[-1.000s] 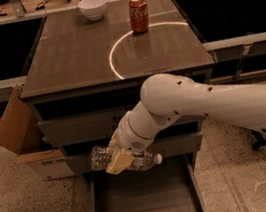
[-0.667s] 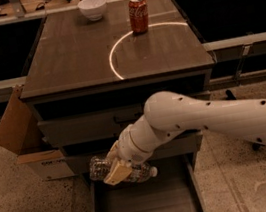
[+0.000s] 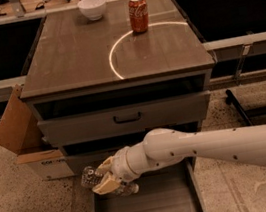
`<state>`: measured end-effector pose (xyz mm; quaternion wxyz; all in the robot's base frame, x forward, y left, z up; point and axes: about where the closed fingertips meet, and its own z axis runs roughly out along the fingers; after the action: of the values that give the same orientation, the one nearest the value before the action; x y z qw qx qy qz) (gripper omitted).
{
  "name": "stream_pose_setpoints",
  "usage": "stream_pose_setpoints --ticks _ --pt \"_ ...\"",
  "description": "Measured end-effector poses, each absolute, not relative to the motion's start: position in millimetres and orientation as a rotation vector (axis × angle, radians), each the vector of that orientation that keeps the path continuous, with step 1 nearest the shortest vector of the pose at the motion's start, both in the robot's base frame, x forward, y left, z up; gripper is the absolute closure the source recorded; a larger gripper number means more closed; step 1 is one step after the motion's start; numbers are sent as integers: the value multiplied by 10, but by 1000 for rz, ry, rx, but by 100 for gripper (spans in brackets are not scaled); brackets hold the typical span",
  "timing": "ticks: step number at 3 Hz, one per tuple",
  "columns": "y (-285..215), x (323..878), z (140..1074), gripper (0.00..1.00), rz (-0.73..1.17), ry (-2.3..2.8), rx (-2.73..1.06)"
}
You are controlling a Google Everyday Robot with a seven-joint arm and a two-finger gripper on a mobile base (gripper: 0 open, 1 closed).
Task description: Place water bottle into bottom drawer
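The water bottle (image 3: 90,177) is a small clear ribbed bottle lying on its side in my gripper (image 3: 106,178). My gripper is shut on it, with tan fingers (image 3: 104,185) around its middle. It hangs just above the back left corner of the bottom drawer (image 3: 145,210), which is pulled open and shows a plain grey floor. One bottle end sticks out to the left past the drawer's left wall. My white arm (image 3: 216,147) reaches in from the right.
A red soda can (image 3: 138,14) and a white bowl (image 3: 92,7) stand on the cabinet top (image 3: 74,57). The middle drawer (image 3: 125,118) with a black handle is shut. A cardboard box (image 3: 23,134) sits left of the cabinet.
My gripper has moved down and a little left with the water bottle, from beside the drawer fronts to just above the open bottom drawer.
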<state>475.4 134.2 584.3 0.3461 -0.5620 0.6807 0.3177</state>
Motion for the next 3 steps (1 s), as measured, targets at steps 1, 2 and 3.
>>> stream_pose_setpoints --ticks 1,2,3 --pt "1360 4838 5761 100 819 1778 -1405" --pt "1361 4819 5772 100 822 1777 -1415" --pt "1326 4844 5641 100 772 1808 -1426"
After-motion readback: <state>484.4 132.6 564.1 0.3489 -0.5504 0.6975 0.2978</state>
